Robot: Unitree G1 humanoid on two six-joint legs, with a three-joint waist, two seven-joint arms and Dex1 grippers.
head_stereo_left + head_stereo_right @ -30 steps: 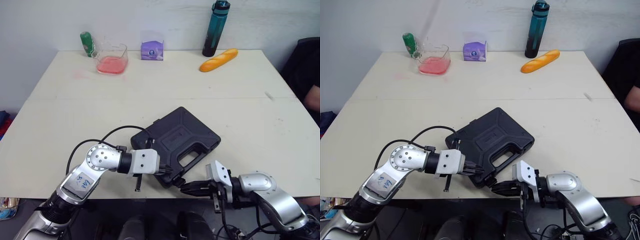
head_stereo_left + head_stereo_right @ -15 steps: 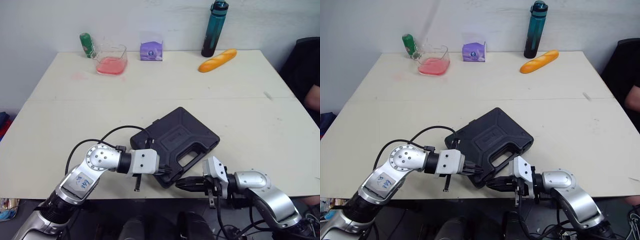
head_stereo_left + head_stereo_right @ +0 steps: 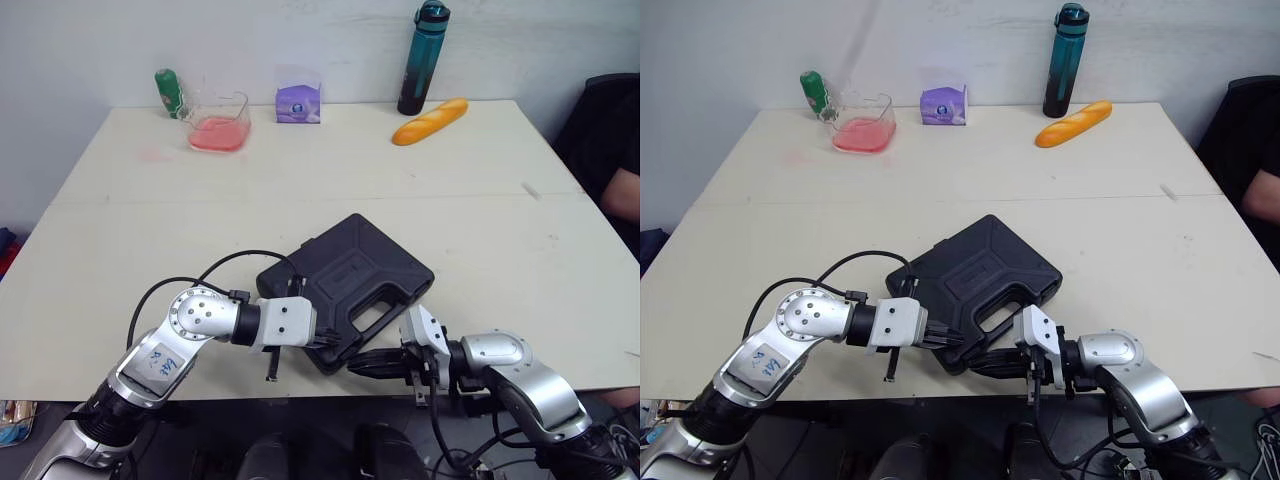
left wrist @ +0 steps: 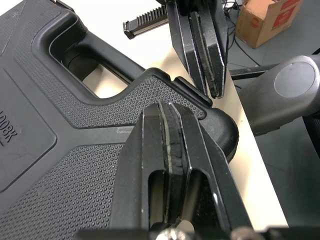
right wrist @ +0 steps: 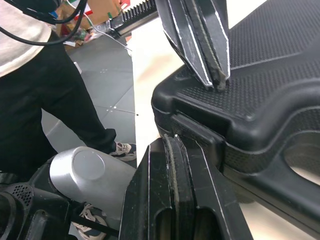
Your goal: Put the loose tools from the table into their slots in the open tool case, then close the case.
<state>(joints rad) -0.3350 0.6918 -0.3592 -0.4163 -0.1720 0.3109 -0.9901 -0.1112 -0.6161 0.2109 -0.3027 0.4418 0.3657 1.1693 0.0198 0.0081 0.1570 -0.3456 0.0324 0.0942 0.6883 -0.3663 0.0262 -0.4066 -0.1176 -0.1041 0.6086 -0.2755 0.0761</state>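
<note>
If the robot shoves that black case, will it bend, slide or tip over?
The tool case looks like hard moulded plastic, so it probably stays stiff. Lying flat and low on the table, it should slide rather than tip. Its near corner sits close to the table's edge, so a push that way might drop it.

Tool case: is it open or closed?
Closed. The tool case lies flat on the table, lid down against its base, nothing inside showing.
</note>
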